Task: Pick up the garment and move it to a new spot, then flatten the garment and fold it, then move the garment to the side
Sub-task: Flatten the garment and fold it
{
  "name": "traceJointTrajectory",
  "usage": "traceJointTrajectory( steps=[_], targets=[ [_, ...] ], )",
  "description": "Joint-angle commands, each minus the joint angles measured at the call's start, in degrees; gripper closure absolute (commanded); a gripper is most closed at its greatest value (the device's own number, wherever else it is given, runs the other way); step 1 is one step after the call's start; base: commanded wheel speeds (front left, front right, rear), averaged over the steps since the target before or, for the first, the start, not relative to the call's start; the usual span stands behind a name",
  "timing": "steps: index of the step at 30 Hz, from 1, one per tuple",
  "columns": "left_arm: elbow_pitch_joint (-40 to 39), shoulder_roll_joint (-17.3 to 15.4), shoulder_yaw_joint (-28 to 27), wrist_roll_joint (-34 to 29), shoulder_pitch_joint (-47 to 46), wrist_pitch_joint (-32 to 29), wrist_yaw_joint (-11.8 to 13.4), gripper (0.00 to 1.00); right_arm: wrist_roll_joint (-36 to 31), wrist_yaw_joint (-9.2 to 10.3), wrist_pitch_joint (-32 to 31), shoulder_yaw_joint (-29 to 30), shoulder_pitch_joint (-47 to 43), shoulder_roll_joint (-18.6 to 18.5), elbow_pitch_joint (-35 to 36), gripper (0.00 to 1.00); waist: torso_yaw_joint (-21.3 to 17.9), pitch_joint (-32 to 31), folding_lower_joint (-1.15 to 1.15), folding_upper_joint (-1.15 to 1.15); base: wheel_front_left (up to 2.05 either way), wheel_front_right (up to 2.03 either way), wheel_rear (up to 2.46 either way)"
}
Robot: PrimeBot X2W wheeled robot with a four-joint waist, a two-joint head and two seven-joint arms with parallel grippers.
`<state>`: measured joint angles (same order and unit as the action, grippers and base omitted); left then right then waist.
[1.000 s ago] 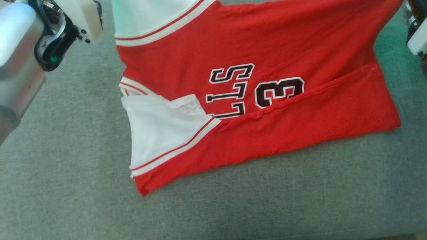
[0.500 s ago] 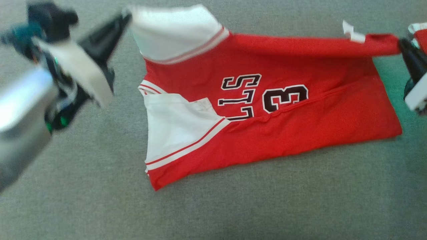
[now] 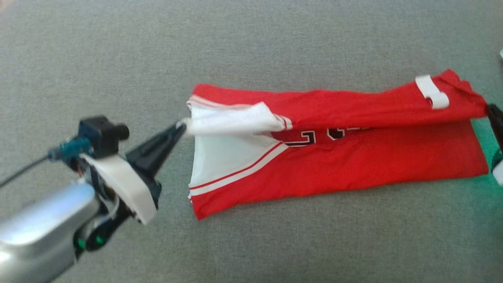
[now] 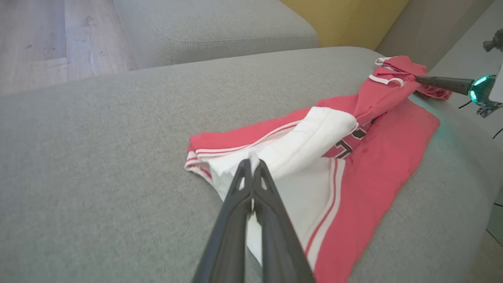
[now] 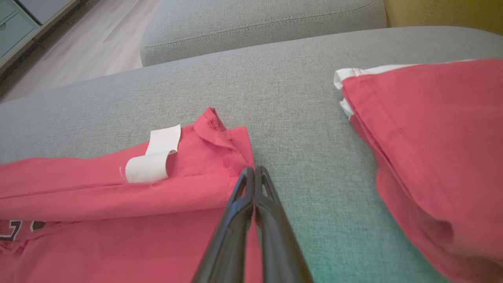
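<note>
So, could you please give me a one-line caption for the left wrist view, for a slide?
Left fingers pinch the white edge of a red jersey lying half-folded on a grey cushion.

One red-and-white jersey [image 3: 353, 165], one other red garment [image 5: 432, 157], one white tag [image 3: 431, 91], two grippers: left gripper [image 4: 251, 161] and right gripper [image 5: 254, 169]

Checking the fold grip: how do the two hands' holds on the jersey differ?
The left hand pinches the white-panelled end of the red-and-white cloth jersey; the right hand pinches its plain red end. A white label lies by the right hand alone. Both are shut on it.
</note>
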<state>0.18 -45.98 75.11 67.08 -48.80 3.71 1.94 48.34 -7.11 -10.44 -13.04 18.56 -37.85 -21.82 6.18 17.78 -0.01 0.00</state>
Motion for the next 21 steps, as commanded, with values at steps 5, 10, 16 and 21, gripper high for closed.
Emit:
traceJointTrajectory(
  steps=[5,10,16,21],
  targets=[
    [-2.2,-0.8,-2.1,-0.9,3.5,1.6,1.5,1.00,-2.1,-0.37,-1.7,4.0,-5.6,0.9,5.2,1.00,0.5,-0.3,0.01,0.00,0.00,0.00,0.00],
    [-0.5,2.6,-2.0,-1.8,7.2,3.2,2.3,1.00,-5.1,-0.37,-2.9,7.3,-8.1,3.8,7.9,0.99,0.2,-0.3,0.01,0.00,0.00,0.00,0.00],
    [3.9,8.0,-3.5,-2.5,12.0,9.2,6.4,0.00,-10.4,-0.37,-1.4,13.8,-11.4,9.7,8.0,0.00,0.5,-2.4,0.01,0.00,0.00,0.00,0.00],
    [6.2,14.2,-10.5,-9.0,16.9,11.2,13.0,0.00,-13.5,-0.37,1.0,20.4,-16.4,15.5,9.7,0.00,2.2,-4.8,0.01,0.00,0.00,0.00,0.00]
  ],
)
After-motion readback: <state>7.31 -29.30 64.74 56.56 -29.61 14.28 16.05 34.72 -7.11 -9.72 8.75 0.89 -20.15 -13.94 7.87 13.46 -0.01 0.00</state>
